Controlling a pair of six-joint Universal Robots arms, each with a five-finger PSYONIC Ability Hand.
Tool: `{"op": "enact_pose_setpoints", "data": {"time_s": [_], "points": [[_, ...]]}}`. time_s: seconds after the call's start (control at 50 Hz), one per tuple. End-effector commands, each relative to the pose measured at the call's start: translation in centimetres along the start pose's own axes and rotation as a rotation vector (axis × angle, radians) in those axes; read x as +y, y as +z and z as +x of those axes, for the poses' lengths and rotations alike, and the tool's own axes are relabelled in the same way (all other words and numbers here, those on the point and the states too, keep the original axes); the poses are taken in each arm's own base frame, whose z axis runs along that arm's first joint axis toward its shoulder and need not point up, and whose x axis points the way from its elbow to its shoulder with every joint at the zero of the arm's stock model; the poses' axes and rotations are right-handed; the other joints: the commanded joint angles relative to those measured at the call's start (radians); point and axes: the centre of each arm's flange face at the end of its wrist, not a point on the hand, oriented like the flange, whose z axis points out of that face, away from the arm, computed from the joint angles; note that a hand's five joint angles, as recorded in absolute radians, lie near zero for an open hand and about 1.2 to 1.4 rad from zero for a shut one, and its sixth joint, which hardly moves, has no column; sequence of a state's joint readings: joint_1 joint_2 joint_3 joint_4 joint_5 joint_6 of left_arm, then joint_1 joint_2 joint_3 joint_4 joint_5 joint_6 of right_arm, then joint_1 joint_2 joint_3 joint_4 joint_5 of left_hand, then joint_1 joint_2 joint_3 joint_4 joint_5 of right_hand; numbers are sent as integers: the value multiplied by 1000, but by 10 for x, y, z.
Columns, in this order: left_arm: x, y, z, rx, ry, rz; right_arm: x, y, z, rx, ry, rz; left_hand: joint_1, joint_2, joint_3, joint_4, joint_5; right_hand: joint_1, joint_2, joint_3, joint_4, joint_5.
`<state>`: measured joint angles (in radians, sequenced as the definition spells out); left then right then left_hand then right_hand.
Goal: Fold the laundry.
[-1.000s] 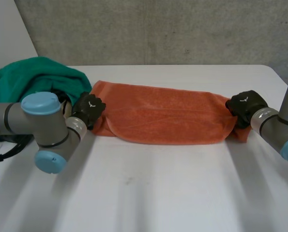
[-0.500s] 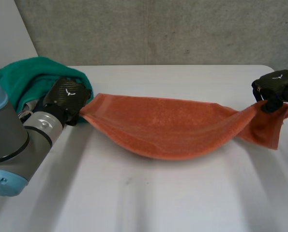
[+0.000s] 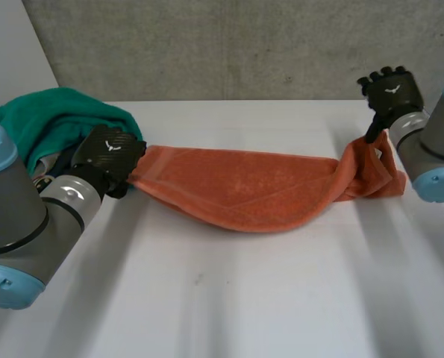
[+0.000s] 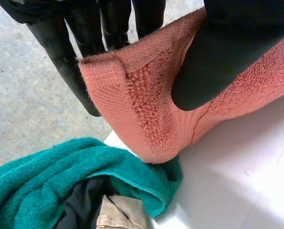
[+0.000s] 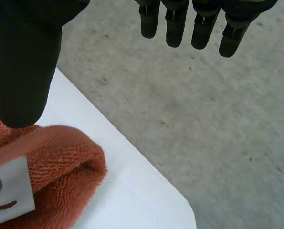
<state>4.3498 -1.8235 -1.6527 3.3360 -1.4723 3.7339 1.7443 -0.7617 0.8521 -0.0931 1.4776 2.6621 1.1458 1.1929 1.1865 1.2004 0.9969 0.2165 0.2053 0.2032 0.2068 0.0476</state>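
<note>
The orange towel (image 3: 244, 190) lies lengthwise across the white surface (image 3: 229, 298). Its middle sags toward the near edge and both ends are raised.

Left end: the left hand (image 3: 110, 153) grasps it. In the left wrist view the thumb (image 4: 227, 47) presses the folded terry edge of the orange towel (image 4: 146, 109) against the straight fingers (image 4: 84, 28) – a firm pinch at the hemmed corner.

Right end: the cloth is bunched and rises to a peak directly under the right hand (image 3: 389, 88), which is held above the surface. In the right wrist view the fingers (image 5: 204, 24) are straight and spread, well apart from the thumb (image 5: 22, 57) – released. The thumb tip sits just above the bunched orange towel (image 5: 60, 162); contact cannot be confirmed. A white label (image 5: 8, 193) with a dark mark shows on this end.

Surroundings: a green towel (image 3: 57, 119) is heaped at the far left of the surface, just behind the left hand. In the left wrist view the green towel (image 4: 46, 186) covers a dark garment (image 4: 84, 202) and a beige garment (image 4: 118, 217), and it touches the orange towel's hanging end.
</note>
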Motion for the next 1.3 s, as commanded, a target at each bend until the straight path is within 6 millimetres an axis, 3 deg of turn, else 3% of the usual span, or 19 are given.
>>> {"op": "enact_pose_setpoints", "data": {"time_s": [0.02,0.14,0.24,0.36,0.42,0.72,0.8,0.82,0.92,1.02,1.04,1.1,1.12,1.18,1.3], "points": [[-7,1,-6,-24,2,20,-19,-45,17,-124,-1,-139,250,203,210,196,225,-10,1,3,0,-16],[-22,-2,-13,-43,-9,69,-1,-73,10,-318,-150,-238,250,203,210,196,225,418,429,431,428,412],[-26,-1,-16,-52,-18,80,18,-82,6,-390,-297,-283,250,203,210,196,225,630,641,644,640,625],[-23,4,-17,-55,-22,72,38,-84,-6,-455,-386,-255,250,203,210,196,225,610,621,623,620,604],[-21,6,-18,-55,-25,63,47,-78,-13,-464,-422,-200,250,203,210,196,225,454,466,468,464,449],[-10,15,-19,-58,-29,36,83,-52,-29,-423,-626,-77,250,203,210,196,225,407,418,420,417,401],[-7,18,-19,-55,-30,27,88,-42,-29,-390,-677,-33,250,203,210,196,225,805,816,819,815,800],[-6,18,-18,-55,-29,24,88,-38,-27,-367,-693,-18,250,203,210,196,225,1120,1132,1134,1130,1115],[-3,16,-18,-56,-31,6,80,-36,-17,-314,-687,-20,250,203,210,196,225,1180,1191,1193,1189,1174],[5,8,-15,-34,-33,-58,51,-59,-2,-327,-534,-101,250,203,210,196,225,1180,1191,1193,1189,1174],[7,3,-16,-25,-31,-80,36,-68,8,-316,-458,-132,250,203,210,196,225,1180,1191,1193,1189,1174],[7,-7,-22,-23,-28,-112,15,-82,32,-281,-345,-221,250,203,210,196,225,1180,1191,1193,1189,1174],[8,-13,-25,-17,-31,-139,9,-92,52,-252,-272,-309,250,203,210,196,225,1180,1191,1193,1189,1174],[10,-24,-30,-2,-35,-187,12,-107,71,-259,-176,-477,250,203,210,196,225,1180,1191,1193,1189,1174],[23,-54,-26,130,-45,-390,0,-170,77,-528,-97,-948,250,203,210,196,225,1180,1191,1193,1189,1174]]}}
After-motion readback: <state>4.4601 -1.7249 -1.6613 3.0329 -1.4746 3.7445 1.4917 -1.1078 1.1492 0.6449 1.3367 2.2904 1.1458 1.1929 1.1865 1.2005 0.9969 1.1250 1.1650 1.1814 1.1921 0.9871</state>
